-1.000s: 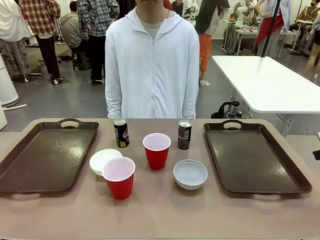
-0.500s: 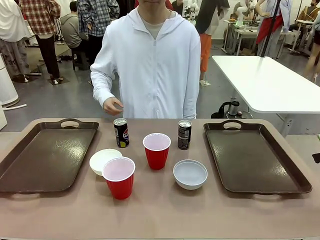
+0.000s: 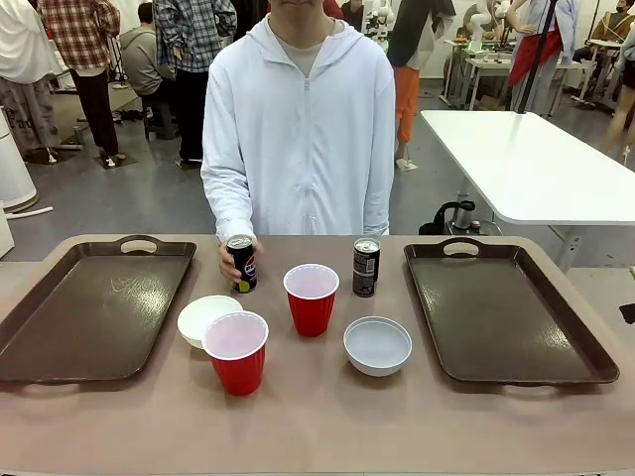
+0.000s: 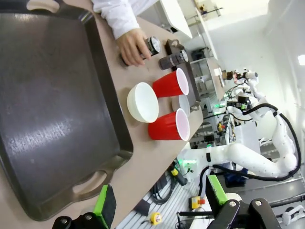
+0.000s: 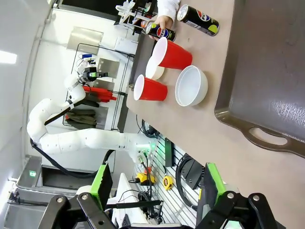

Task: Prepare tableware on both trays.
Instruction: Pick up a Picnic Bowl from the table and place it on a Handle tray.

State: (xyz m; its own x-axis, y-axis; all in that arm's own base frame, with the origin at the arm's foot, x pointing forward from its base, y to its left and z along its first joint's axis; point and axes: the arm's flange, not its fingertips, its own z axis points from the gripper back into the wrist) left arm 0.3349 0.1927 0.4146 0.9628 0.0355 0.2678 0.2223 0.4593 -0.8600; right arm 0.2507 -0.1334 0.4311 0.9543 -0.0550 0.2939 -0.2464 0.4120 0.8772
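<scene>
Two dark brown trays lie flat, the left tray [image 3: 94,307] and the right tray [image 3: 506,307], both bare. Between them stand two red cups [image 3: 311,297] [image 3: 236,350], two white bowls [image 3: 205,317] [image 3: 377,344] and two dark cans. The person's hand [image 3: 230,266] grips the Pepsi can [image 3: 241,263]; the other can [image 3: 366,266] stands free. My left gripper [image 4: 159,200] is open off the near edge of the left tray [image 4: 47,109]. Off the near edge of the right tray [image 5: 267,62], my right gripper [image 5: 155,183] hangs open too. Neither holds anything.
The person in a white hoodie [image 3: 303,129] stands at the far edge of the brown table [image 3: 317,426]. A white table [image 3: 536,164] stands behind at the right. The other arm [image 4: 248,157] shows far off in the left wrist view.
The person's hand has come down from waist height and closed around the Pepsi can. Nothing on the table has shifted.
</scene>
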